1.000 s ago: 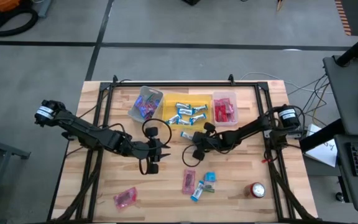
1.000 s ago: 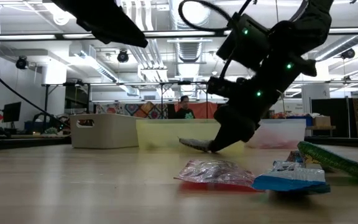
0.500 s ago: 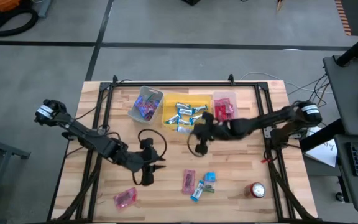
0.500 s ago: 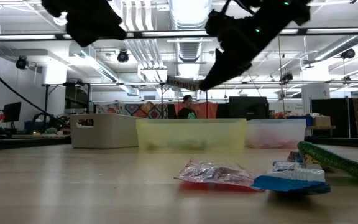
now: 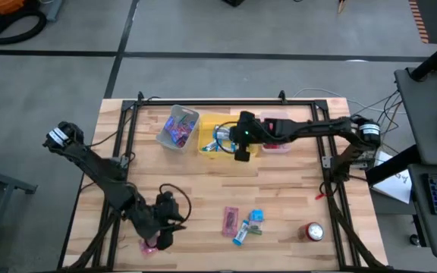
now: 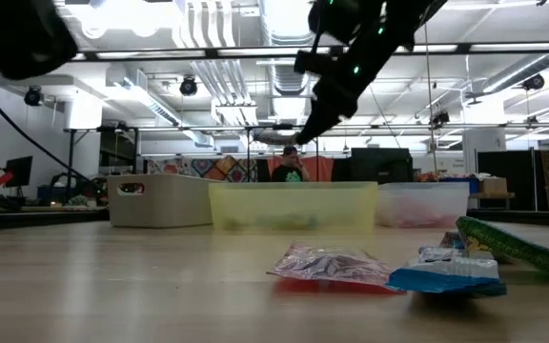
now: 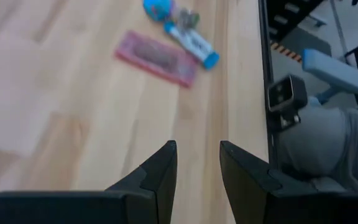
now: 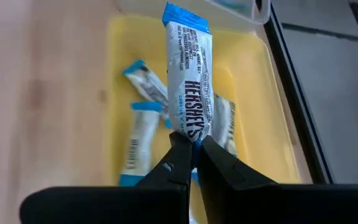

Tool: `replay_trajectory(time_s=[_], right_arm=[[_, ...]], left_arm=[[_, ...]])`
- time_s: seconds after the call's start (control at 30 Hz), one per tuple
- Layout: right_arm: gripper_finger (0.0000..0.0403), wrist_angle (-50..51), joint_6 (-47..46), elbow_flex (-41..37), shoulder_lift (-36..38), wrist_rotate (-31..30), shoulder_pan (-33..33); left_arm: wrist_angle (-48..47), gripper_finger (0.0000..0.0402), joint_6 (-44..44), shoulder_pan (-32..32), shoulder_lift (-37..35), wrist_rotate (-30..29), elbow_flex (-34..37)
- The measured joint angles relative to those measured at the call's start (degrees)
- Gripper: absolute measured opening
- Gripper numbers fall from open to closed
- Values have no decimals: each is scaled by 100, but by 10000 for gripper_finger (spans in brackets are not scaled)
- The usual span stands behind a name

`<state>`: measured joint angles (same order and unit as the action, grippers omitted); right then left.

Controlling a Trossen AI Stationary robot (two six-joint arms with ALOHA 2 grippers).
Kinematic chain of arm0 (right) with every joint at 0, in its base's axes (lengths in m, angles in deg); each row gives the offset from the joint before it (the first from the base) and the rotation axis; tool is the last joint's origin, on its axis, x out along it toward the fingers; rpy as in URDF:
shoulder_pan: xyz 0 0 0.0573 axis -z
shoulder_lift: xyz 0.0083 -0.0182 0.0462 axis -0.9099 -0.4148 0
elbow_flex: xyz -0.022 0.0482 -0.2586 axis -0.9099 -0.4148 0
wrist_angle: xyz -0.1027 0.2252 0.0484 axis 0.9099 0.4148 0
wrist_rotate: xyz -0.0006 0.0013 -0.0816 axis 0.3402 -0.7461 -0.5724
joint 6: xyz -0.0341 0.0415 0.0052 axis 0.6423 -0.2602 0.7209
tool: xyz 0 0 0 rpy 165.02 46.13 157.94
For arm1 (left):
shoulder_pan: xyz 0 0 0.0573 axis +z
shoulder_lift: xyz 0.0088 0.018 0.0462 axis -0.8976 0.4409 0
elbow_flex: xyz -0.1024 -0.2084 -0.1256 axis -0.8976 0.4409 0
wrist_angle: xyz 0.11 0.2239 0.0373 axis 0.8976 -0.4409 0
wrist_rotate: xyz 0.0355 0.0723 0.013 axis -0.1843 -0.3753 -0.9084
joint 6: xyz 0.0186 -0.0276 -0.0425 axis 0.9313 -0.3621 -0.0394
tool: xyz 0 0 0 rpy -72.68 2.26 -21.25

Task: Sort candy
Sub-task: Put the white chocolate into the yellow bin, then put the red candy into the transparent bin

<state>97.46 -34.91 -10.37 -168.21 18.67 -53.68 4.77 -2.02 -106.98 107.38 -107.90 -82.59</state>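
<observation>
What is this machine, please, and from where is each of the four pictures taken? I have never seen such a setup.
It is a robot with two dark arms at a wooden table, sorting candy into three bins. One picture looks down from above, one looks level across the tabletop, and two come from cameras on the wrists. The right tool is shut on a blue-and-white candy bar, held over the yellow bin, which holds similar bars. The left tool, fingers apart and holding nothing, hovers near a pink candy at the table's front. More loose candies and a red can lie on the table.
</observation>
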Motion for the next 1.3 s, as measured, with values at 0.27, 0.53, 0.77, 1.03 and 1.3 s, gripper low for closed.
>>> replay_trajectory(time_s=[0.27,0.53,0.77,1.03,1.3], right_arm=[[13,-202,63,-1,-584,213,402],[45,-201,-176,-4,-845,404,478],[140,-196,-442,-3,-845,383,512],[192,41,-736,245,-817,381,501],[199,450,-918,579,-816,423,367]], left_arm=[[-119,106,-719,-444,335,139,-2],[-938,106,-1285,-496,354,666,-2],[-1329,106,-1440,-494,354,789,-2],[-1536,106,-1995,-542,354,1365,0],[-1543,127,-2414,-991,354,1693,0]])
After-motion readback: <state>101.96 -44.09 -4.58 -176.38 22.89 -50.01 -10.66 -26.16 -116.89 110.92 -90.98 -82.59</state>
